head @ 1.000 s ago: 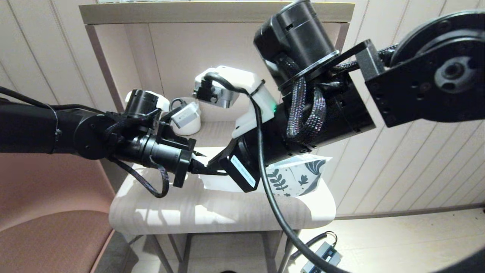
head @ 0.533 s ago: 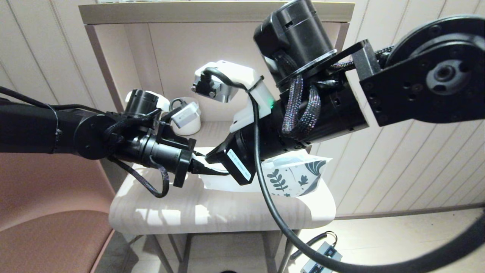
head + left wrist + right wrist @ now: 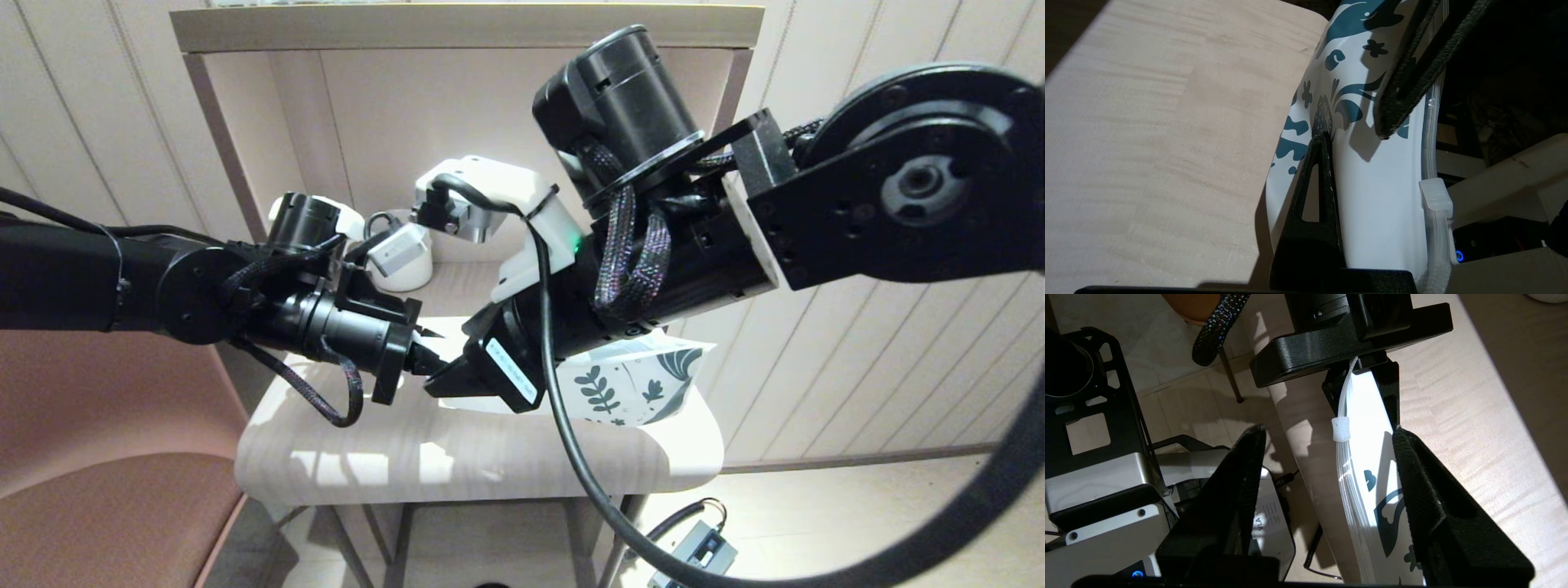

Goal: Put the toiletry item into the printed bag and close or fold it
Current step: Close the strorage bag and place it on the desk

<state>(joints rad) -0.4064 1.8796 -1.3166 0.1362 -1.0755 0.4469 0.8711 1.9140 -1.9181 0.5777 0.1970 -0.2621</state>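
The printed bag (image 3: 633,384), white with dark teal leaves, rests on the small wooden table (image 3: 457,457). My left gripper (image 3: 424,359) is shut on its plain white end. One of its fingers (image 3: 1316,192) presses flat on the bag (image 3: 1380,212). My right gripper (image 3: 1327,430) is open and straddles the bag's zip edge (image 3: 1351,486) just short of the white slider (image 3: 1341,428), close to the left gripper (image 3: 1355,367). No toiletry item is in view.
A white ribbed mug (image 3: 406,265) stands at the back of the table behind my left wrist. A shelf frame (image 3: 465,24) encloses the back and top. A brown chair (image 3: 106,506) is at left, and a small device (image 3: 694,555) lies on the floor.
My right gripper has moved down and left along the bag toward my left gripper. The left arm and the bag have stayed put.
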